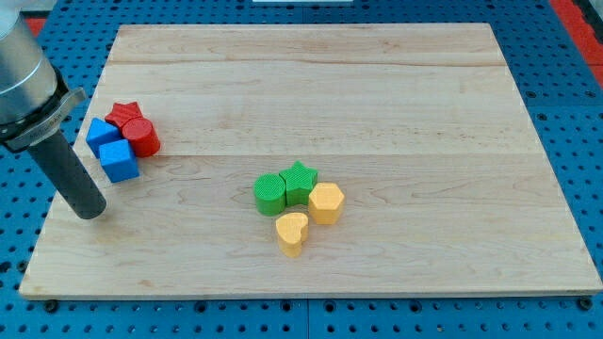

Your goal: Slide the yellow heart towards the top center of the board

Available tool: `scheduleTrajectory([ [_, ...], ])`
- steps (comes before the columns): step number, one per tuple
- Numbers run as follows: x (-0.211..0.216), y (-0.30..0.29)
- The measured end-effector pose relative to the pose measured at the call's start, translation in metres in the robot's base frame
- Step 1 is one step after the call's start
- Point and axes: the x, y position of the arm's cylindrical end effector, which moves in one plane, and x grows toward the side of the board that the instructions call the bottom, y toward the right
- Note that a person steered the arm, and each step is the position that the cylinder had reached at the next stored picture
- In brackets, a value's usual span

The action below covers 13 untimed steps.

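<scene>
The yellow heart (291, 233) lies below the board's middle, at the view's lower centre. Just above it sit a yellow hexagon (326, 202), a green cylinder (269, 193) and a green star (300, 181), bunched together. My tip (90, 212) rests on the wooden board (311, 85) near its left edge, far to the left of the yellow heart and just below-left of the blue blocks.
At the board's left, a red star (125, 116), a red cylinder (144, 137), a blue block (103, 132) and a blue cube (120, 161) are clustered. The arm's grey body (24, 80) fills the view's upper left. Blue pegboard surrounds the board.
</scene>
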Motion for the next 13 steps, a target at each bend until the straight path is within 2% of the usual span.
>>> scheduleTrajectory([
  [2, 0.005, 0.001],
  [3, 0.051, 0.030],
  [4, 0.045, 0.030],
  [5, 0.018, 0.027],
  [6, 0.051, 0.085],
  [8, 0.046, 0.232],
  [9, 0.031, 0.253],
  [10, 0.046, 0.273],
  [11, 0.090, 0.301],
  [12, 0.074, 0.331],
  [13, 0.055, 0.322],
])
